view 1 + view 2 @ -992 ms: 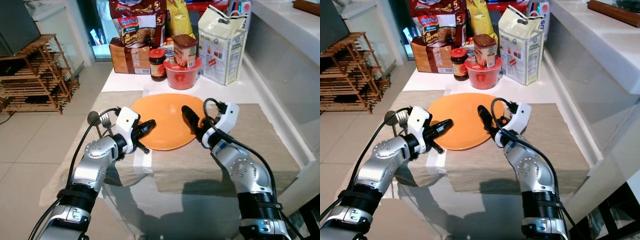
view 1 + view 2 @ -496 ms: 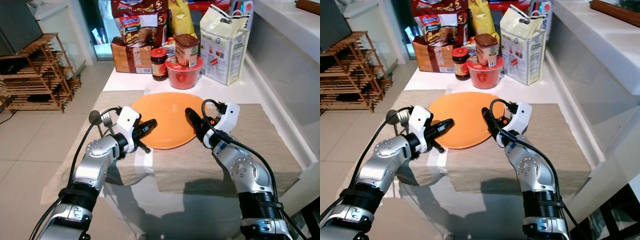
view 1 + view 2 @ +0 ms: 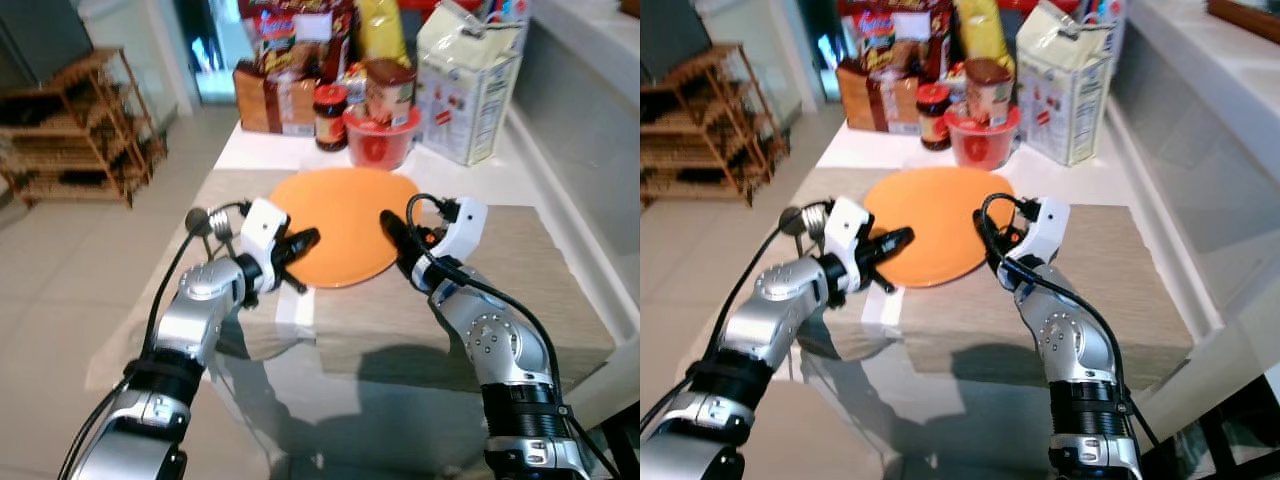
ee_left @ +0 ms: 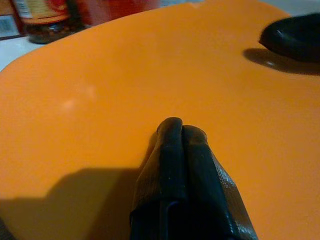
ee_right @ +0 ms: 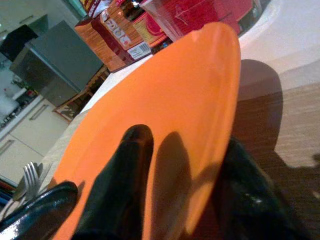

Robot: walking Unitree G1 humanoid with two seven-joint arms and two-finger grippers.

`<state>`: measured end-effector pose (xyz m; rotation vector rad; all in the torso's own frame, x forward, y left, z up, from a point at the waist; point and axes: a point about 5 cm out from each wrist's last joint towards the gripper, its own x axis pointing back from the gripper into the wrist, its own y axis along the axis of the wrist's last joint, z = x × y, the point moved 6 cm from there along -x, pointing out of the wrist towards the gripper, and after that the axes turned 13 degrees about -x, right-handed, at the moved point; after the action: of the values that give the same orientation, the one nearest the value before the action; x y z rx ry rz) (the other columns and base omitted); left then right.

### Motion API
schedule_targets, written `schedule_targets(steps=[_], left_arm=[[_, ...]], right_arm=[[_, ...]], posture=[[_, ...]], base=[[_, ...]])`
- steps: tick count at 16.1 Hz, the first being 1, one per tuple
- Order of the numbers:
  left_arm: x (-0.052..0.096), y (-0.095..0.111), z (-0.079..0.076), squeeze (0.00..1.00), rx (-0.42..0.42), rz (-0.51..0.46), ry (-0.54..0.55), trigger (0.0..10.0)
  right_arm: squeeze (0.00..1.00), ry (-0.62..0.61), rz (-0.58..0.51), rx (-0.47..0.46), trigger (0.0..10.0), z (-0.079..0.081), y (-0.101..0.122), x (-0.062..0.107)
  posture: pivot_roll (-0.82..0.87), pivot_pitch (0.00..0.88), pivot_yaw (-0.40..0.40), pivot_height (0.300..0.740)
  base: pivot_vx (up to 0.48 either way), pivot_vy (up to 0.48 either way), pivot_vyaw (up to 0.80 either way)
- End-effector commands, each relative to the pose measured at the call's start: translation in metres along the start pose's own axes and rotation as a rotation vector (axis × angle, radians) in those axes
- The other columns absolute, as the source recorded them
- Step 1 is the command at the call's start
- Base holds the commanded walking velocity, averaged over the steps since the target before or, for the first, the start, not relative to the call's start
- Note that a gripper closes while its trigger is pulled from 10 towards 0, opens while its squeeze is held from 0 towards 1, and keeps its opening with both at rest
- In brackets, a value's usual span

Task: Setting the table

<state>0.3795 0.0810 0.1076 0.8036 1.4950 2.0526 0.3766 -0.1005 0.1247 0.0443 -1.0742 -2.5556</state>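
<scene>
Between both end effectors, orange plate (image 3: 345,225)

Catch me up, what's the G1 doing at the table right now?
It is handling the orange plate on the beige placemat. The right hand grips the plate's near right rim, one finger on top and one beneath, so the plate looks tilted. The left hand has its fingers pressed together, tips resting on the plate's left side. A fork and spoon lie to the plate's left. Jars, a red bowl and food packages stand at the table's far end.
</scene>
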Motion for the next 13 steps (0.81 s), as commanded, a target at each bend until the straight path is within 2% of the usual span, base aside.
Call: schedule_targets(steps=[1, 2, 7, 8, 9, 10, 11, 13], left_arm=[[0.003, -0.037, -0.014, 0.0, 0.048, 0.153, -0.018, 10.0], [0.003, -0.034, -0.014, 0.0, 0.041, 0.145, -0.02, 10.0], [0.003, -0.013, -0.006, 0.0, -0.038, 0.09, 0.088, 10.0], [0.003, -0.01, -0.009, 0.0, -0.069, 0.079, 0.11, 10.0], [0.002, -0.009, -0.013, 0.0, -0.083, 0.071, 0.116, 10.0], [0.002, -0.008, -0.016, 0.0, -0.103, 0.067, 0.121, 10.0], [0.002, -0.009, -0.02, 0.0, -0.094, 0.068, 0.126, 10.0], [0.002, -0.009, -0.026, 0.0, -0.127, 0.075, 0.131, 10.0]], right_arm=[[0.0, -0.039, 0.066, 0.0, 0.0, -0.013, -0.018, 0.003], [0.0, -0.039, 0.063, 0.0, 0.0, -0.013, -0.018, 0.003], [0.0, -0.033, -0.017, 0.24, 0.0, -0.015, -0.008, 0.012], [0.0, -0.027, -0.032, 0.258, 0.0, -0.015, -0.007, 0.014], [0.0, -0.025, -0.043, 0.32, 0.0, -0.015, -0.006, 0.015], [0.0, -0.011, -0.061, 0.323, 0.0, -0.012, -0.004, 0.016], [0.0, 0.056, -0.111, 0.391, 0.0, 0.003, 0.002, 0.017], [0.0, 0.12, -0.174, 0.438, 0.0, 0.022, 0.009, 0.017]], posture=[[-0.04, 0.015, 0.042, 0.74], [-0.04, 0.015, 0.042, 0.74], [-0.04, 0.0, 0.046, 0.74], [-0.04, 0.0, 0.045, 0.74], [-0.04, 0.0, 0.046, 0.74], [-0.04, 0.0, 0.044, 0.74], [-0.04, 0.0, 0.042, 0.74], [-0.04, 0.0, 0.041, 0.74]], base=[[0.0, 0.0, 0.0], [0.0, 0.0, 0.0], [0.0, 0.0, 0.0], [0.0, 0.0, 0.0], [0.0, 0.0, 0.0], [0.0, 0.0, 0.0], [0.0, 0.0, 0.0], [0.0, 0.0, 0.0]])
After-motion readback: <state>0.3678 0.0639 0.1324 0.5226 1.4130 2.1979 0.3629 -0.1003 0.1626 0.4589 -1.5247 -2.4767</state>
